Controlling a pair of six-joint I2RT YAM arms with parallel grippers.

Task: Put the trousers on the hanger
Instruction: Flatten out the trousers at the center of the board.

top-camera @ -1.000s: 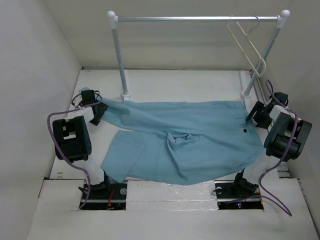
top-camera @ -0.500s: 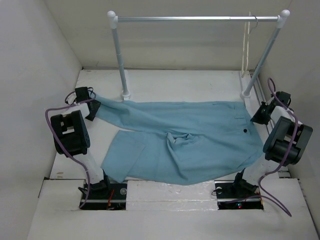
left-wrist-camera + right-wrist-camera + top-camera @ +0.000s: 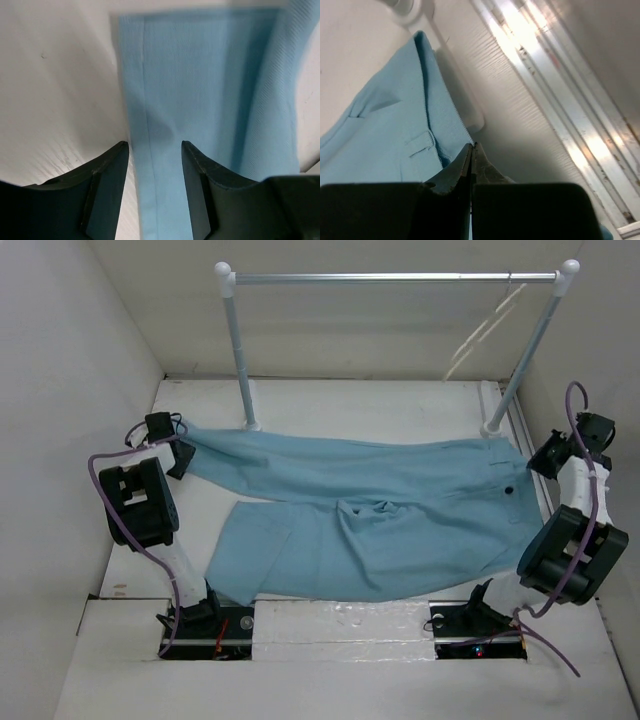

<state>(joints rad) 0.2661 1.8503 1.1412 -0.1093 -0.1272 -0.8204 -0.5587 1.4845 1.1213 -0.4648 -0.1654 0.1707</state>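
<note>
Top external view gives the whole scene: the light blue soft cloth trousers (image 3: 400, 510) lie spread on the white bench (image 3: 350, 405), with the waistband and a small dark button (image 3: 510, 490) on the right and the two long legs going to the left. Behind them stands a silver rail with white posts (image 3: 400, 278), and the thin cream-beige hanger (image 3: 480, 330) hangs from its right part, blurred, well apart from the trousers. Only this view shows the hanger and both arms. The left arm rises from its base, bends at the elbow and reaches forward to the far left, where the left gripper (image 3: 183, 455) is at the end of the upper leg. The right arm bends outward at the right edge, and the right gripper (image 3: 545, 455) points at the waistband corner. Left wrist view shows more closely that the two dark fingers (image 3: 107, 185) of the left gripper (image 3: 154, 150) stand apart, and the blue cloth (image 3: 210, 100) with a seam runs in the gap between the jaws. Right wrist view shows the right gripper (image 3: 471, 147) with its jaws pressed together on the edge of the waistband (image 3: 385, 135), beside a belt loop (image 3: 420, 142).
</note>
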